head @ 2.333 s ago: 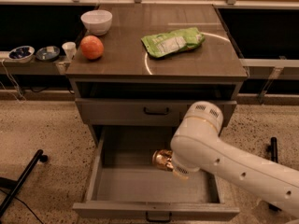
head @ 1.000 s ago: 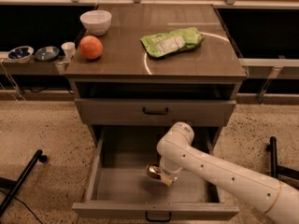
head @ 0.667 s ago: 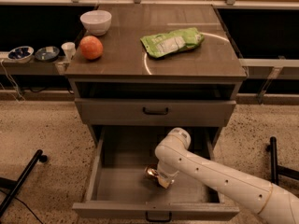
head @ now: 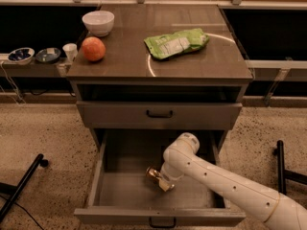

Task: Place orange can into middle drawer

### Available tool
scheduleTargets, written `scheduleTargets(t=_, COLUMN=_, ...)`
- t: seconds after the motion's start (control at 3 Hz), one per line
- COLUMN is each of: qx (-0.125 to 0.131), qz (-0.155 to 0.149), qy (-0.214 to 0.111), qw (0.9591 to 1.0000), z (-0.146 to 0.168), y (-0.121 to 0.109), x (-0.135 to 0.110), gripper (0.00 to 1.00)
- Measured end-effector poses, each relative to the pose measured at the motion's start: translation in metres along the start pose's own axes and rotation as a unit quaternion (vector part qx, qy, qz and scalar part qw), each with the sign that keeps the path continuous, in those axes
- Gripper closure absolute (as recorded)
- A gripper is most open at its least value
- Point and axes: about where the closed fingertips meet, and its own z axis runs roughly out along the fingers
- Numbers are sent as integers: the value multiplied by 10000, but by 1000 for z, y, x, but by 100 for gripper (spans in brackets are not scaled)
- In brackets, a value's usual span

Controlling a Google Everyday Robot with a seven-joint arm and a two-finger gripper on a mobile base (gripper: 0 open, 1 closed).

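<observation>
The orange can (head: 154, 175), shiny orange-gold, is inside the open middle drawer (head: 97, 175), low over the drawer floor near its middle. My gripper (head: 162, 180) reaches down into the drawer from the right on the white arm (head: 225, 186) and is letting go of the can. The can is tilted, with its end pointing left. The arm hides the right part of the drawer floor.
On the cabinet top are a round orange fruit (head: 93, 49), a white bowl (head: 98, 22) and a green snack bag (head: 176, 43). The shallower drawer (head: 159, 114) above is closed. Small bowls (head: 21, 55) and a cup (head: 70, 51) sit on a left shelf. Black stand legs (head: 21, 186) lie on the floor.
My arm has lowered and moved slightly left, carrying the can from above the drawer opening down to just over the drawer floor.
</observation>
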Motion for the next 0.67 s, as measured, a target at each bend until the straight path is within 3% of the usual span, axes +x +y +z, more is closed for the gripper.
scheduleTargets(t=0.33, qx=411, qz=293, qy=253, qw=9984, z=11, y=-5, x=9, gripper=37)
scheduleTargets(t=0.67, qx=448, qz=317, qy=273, qw=9981, z=12, y=-5, x=9, gripper=14)
